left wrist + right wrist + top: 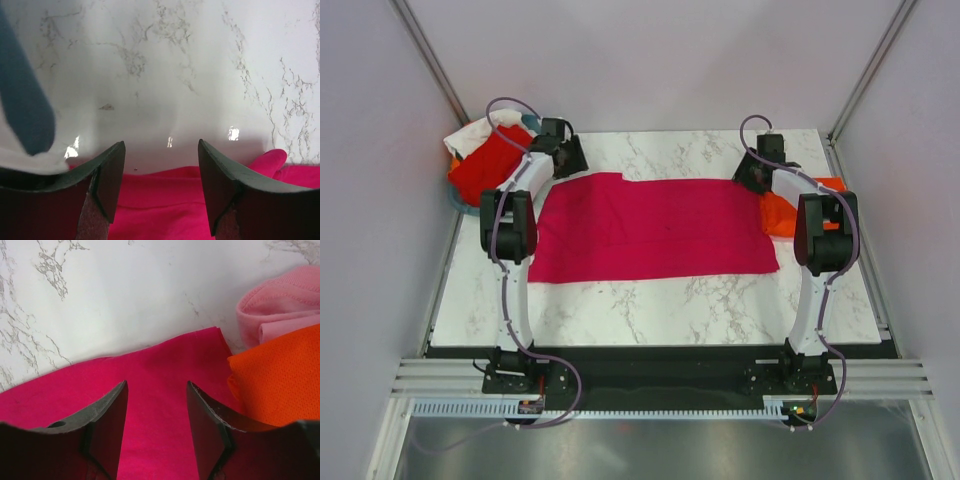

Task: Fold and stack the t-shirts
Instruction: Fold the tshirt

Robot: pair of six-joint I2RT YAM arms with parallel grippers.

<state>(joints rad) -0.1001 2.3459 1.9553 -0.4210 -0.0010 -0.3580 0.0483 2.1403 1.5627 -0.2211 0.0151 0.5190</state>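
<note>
Left wrist view shows the left claw (160,150) spread wide and empty over the far edge of the magenta t-shirt (165,205), with the marble table (165,75) beyond. The right claw (156,390) is open a little less wide and empty above the shirt's far right corner. An orange t-shirt (280,380) lies just beside that corner, and a pale pink garment (280,305) sits behind it. A red t-shirt (485,172) is heaped at the far left.

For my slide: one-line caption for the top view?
Left pincer and right pincer poised at the far corners of a magenta t-shirt flat on the marble table, orange shirt at its right edge.
</note>
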